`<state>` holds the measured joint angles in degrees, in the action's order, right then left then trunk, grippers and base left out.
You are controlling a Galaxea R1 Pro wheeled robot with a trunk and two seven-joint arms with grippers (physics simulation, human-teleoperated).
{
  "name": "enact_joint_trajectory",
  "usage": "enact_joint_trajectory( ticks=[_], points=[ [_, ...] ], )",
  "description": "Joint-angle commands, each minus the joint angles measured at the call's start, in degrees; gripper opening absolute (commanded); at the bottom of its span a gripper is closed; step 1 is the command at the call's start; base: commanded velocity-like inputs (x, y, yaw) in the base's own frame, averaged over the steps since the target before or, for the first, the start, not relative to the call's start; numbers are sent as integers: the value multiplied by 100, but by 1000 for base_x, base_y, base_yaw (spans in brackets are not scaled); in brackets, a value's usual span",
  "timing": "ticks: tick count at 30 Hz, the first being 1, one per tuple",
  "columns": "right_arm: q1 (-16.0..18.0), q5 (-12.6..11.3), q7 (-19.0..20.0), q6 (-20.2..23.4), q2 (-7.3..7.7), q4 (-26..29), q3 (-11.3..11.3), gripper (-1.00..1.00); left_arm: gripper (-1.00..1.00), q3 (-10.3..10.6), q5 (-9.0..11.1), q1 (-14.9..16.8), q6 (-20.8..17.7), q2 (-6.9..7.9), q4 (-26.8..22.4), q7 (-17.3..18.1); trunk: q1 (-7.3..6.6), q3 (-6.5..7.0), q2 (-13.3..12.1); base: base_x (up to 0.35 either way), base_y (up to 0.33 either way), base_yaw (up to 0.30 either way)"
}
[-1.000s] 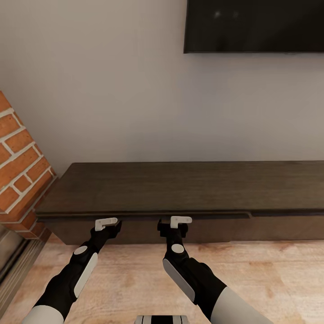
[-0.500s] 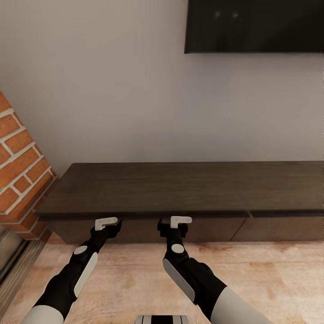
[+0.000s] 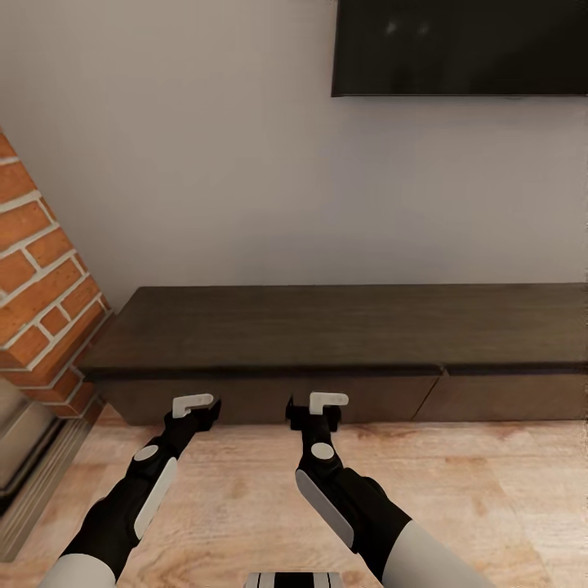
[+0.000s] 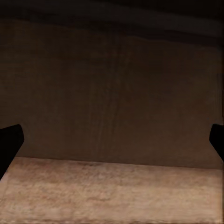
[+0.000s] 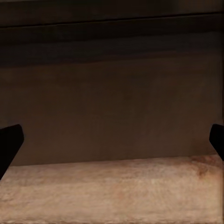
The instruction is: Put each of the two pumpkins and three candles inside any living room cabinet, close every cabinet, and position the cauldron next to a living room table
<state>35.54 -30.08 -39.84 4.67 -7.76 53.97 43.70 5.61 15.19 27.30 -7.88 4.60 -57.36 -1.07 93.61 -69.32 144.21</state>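
Facing the cabinet (image 3: 327,327) with both jaws spread wide and empty. Left gripper (image 3: 194,406) and right gripper (image 3: 322,403) hang low over the wood floor (image 3: 245,482), close to the cabinet's front but apart from it. Both wrist views: dark fingertips at the frame edges, cabinet front straight ahead, drawers flush. Brick fireplace (image 3: 41,278) at the cabinet's left end, TV (image 3: 457,45) on the wall above.
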Motion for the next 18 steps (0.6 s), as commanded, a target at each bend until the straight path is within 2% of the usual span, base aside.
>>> enact_joint_trajectory(
  ticks=[1,5,8,10,12,13,16,18],
  points=[
    [6,-23,-41,54,3,7,16,100,100,12,54,1,-49,6,-11,-10,-3,-5,2,-148,0,0],
    [6,-80,-47,156,9,1,5,100,100,27,50,2,-217,-2,-19,-8,-3,-5,2,-139,0,0],
    [6,-117,-61,560,10,10,-32,100,100,29,42,3,-559,3,-52,-7,-3,-5,2,-83,0,0],
    [6,-166,-78,1221,7,64,-117,100,100,28,39,3,-1084,11,-183,-7,-3,-5,2,-32,0,0],
    [6,-350,-72,1805,7,104,-406,100,100,18,52,4,-1828,16,-488,-5,-3,-5,2,-13,0,0],
    [6,-417,-71,1922,8,120,-508,100,100,15,61,4,-2023,18,-570,-4,-3,-5,2,-8,0,0],
    [6,-786,-65,2492,18,252,-1051,100,100,-28,100,4,-3071,30,-990,2,-3,-5,2,-4,0,0],
    [6,-889,-62,2750,17,337,-1179,100,100,-95,108,4,-3497,44,-1109,6,-3,-5,2,-1,0,0]
  ],
)
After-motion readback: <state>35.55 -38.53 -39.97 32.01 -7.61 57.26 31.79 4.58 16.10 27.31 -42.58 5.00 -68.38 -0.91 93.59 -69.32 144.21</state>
